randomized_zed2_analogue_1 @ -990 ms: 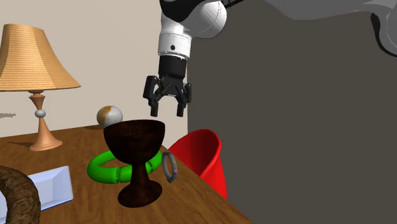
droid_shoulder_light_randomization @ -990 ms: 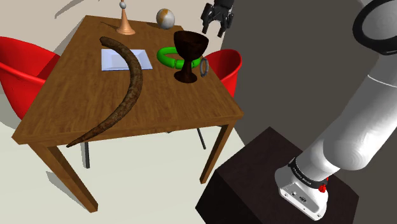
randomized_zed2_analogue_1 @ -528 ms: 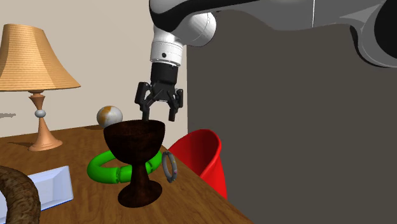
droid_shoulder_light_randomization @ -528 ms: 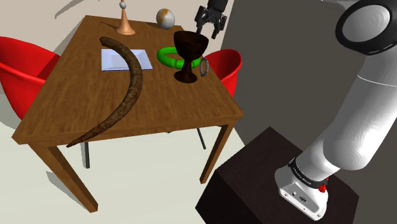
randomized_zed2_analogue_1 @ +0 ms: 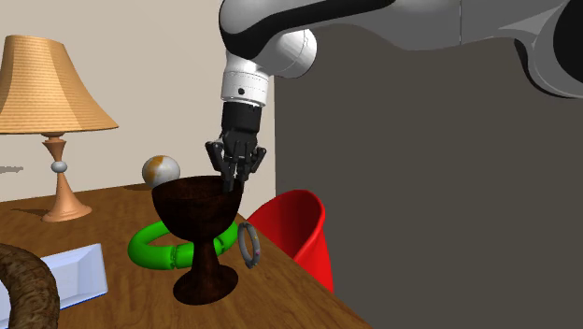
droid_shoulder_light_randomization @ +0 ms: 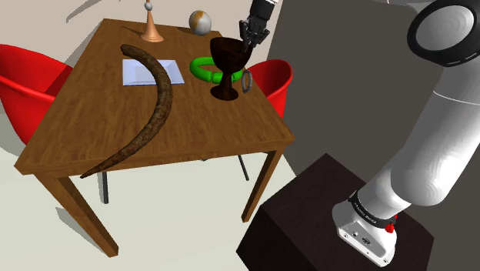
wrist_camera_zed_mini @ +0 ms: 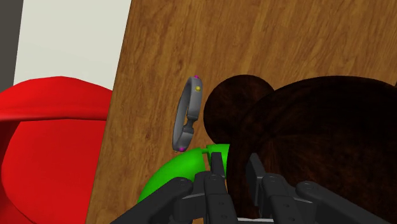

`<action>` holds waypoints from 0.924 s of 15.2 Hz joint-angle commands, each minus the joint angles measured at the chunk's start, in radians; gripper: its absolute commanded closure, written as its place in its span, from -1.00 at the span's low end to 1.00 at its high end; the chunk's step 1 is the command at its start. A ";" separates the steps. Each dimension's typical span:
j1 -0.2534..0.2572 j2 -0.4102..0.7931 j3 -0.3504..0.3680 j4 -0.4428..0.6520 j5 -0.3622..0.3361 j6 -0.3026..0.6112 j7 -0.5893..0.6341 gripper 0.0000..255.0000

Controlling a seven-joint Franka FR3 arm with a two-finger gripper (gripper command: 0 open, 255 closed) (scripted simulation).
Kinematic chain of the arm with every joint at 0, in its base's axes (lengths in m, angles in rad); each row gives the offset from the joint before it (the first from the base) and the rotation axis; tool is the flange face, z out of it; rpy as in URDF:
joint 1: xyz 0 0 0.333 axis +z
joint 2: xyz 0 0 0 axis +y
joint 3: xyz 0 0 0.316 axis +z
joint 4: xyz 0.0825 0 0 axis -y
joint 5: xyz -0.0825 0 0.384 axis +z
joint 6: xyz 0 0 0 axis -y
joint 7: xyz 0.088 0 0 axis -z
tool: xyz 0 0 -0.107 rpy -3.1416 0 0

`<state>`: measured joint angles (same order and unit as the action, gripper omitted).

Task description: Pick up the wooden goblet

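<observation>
The black pincer (droid_shoulder_light_randomization: 250, 36) is closed down to a narrow gap on the rim of the dark brown wooden goblet (droid_shoulder_light_randomization: 228, 66). The goblet stands upright on the wooden table (droid_shoulder_light_randomization: 115, 131), near the edge beside the red chair (droid_shoulder_light_randomization: 274, 77), between a green ring (droid_shoulder_light_randomization: 201, 69) and a grey bracelet (droid_shoulder_light_randomization: 247, 81).

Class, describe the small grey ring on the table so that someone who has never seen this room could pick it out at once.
Find the wooden table and go to its edge by the red chair, where a dark goblet stands. Beside the goblet's foot is the grey ring. Unlike the fat green ring lying flat there, it is thin and stands on edge.
</observation>
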<state>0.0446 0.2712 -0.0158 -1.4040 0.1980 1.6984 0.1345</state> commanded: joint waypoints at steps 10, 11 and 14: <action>-0.002 0.009 0.000 0.065 -0.001 -0.056 0.009 1.00; -0.002 0.012 0.000 0.084 -0.001 -0.071 0.011 1.00; -0.004 0.026 0.000 0.144 -0.001 -0.117 0.019 1.00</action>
<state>0.0410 0.2929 -0.0159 -1.2810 0.1970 1.5958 0.1508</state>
